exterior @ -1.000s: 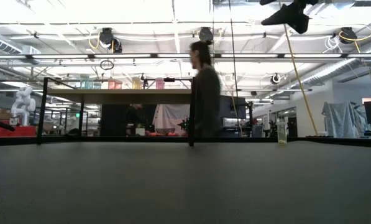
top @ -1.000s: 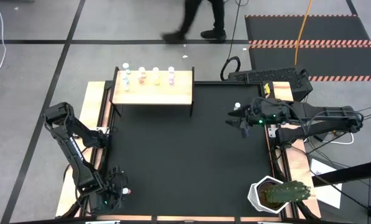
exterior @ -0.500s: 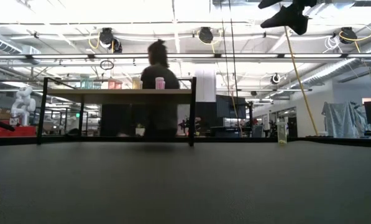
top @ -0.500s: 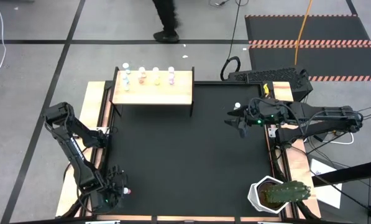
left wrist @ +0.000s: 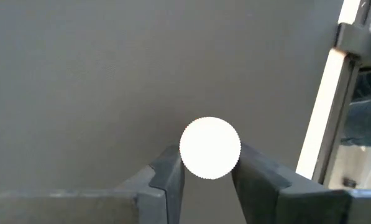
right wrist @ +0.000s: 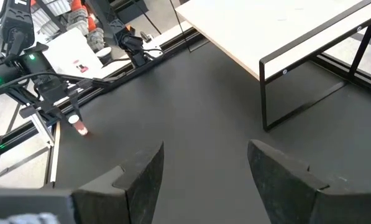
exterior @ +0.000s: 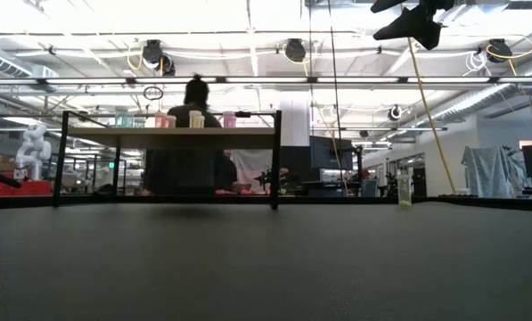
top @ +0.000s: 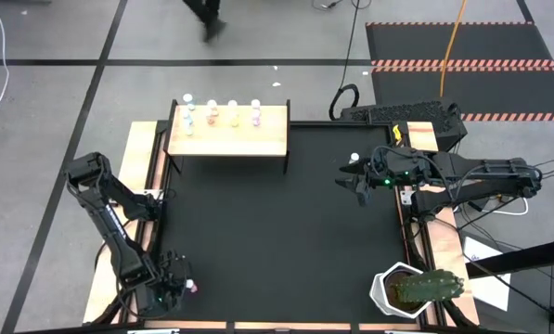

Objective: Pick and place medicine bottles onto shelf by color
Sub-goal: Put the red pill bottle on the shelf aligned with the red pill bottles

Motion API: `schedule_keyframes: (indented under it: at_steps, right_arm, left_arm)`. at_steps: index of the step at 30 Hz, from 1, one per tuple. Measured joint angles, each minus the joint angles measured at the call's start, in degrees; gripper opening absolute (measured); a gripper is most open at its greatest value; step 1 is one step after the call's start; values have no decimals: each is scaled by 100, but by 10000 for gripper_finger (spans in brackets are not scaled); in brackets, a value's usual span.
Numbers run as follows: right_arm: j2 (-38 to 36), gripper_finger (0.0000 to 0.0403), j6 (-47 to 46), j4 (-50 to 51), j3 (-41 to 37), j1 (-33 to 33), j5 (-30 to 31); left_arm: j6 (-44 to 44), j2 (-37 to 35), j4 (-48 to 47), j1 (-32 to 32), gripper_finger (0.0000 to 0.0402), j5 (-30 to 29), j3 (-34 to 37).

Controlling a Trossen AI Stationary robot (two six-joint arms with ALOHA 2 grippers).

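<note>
On the shelf (top: pixel 228 132), several bottles (top: pixel 232 113) already placed; left end effector (left wrist: pixel 205 177) gripping another, seemingly pink; right end effector (right wrist: pixel 204 165) open, empty.

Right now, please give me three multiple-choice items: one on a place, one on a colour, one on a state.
1. Where on the table is the cactus pot? A centre; B corner on the right arm's side; C far edge.
2. Cap colour of the bottle in the left gripper? A white; B green; C black.
3. The right gripper is: A shut on a bottle; B shut on the pot; C open, empty.
Answers: B, seen from above; A, white disc between the fingers; C, fingers apart, nothing between.
</note>
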State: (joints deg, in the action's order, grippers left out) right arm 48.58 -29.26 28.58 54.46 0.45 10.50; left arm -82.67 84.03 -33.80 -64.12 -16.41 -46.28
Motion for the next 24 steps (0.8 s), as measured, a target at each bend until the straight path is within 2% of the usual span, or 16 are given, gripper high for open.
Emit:
schedule_keyframes:
  at_steps: [13,18,24]
  right_arm:
    - [-2,226,20,-1,0,0,-7]
    - [-2,226,43,-4,0,0,-4]
    - [-2,226,105,-4,0,0,-4]
  left_arm:
    - [113,-47,89,346,118,-59,0]
    - [399,-336,50,862,119,-63,0]
    - [1160,-1055,-300,1770,119,11,-2]
